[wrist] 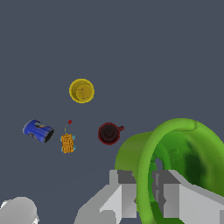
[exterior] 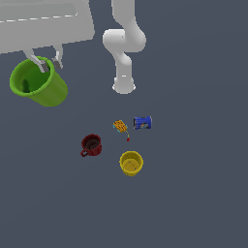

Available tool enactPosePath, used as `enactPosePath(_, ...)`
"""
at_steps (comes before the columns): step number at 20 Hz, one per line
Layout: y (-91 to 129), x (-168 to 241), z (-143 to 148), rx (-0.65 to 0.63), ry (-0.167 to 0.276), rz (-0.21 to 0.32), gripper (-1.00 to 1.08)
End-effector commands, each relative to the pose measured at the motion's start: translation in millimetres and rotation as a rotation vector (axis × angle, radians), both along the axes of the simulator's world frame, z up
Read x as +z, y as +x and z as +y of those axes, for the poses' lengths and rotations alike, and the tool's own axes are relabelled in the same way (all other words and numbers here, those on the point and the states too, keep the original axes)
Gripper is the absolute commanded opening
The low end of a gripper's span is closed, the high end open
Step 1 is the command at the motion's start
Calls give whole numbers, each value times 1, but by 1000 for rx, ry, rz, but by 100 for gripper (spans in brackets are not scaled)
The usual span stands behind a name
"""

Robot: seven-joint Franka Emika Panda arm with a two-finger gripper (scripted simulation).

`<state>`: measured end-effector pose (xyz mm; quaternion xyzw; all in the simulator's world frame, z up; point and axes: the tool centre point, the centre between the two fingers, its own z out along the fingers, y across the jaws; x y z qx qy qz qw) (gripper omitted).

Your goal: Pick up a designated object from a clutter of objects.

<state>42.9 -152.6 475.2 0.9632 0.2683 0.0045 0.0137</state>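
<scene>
- Fingers (exterior: 35,62) of your gripper (exterior: 46,63) are closed narrowly on the rim of the bright green round plain-walled cup (exterior: 41,85), one finger inside and one outside the wall.
- You have that green cup at the exterior view's far left, tilted and apart from the other items.
- Right of it you see the dark red handled mug (exterior: 91,145), then the small orange patterned piece (exterior: 120,126).
- Further right are the yellow round cup (exterior: 131,162) and the blue can (exterior: 142,122) lying on its side.
</scene>
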Motion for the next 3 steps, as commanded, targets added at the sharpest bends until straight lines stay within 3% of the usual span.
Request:
enactPosePath(1,1,3,-1,0,-1,-2,-100)
enactPosePath(3,1,4,-1,0,-1,-2,-100)
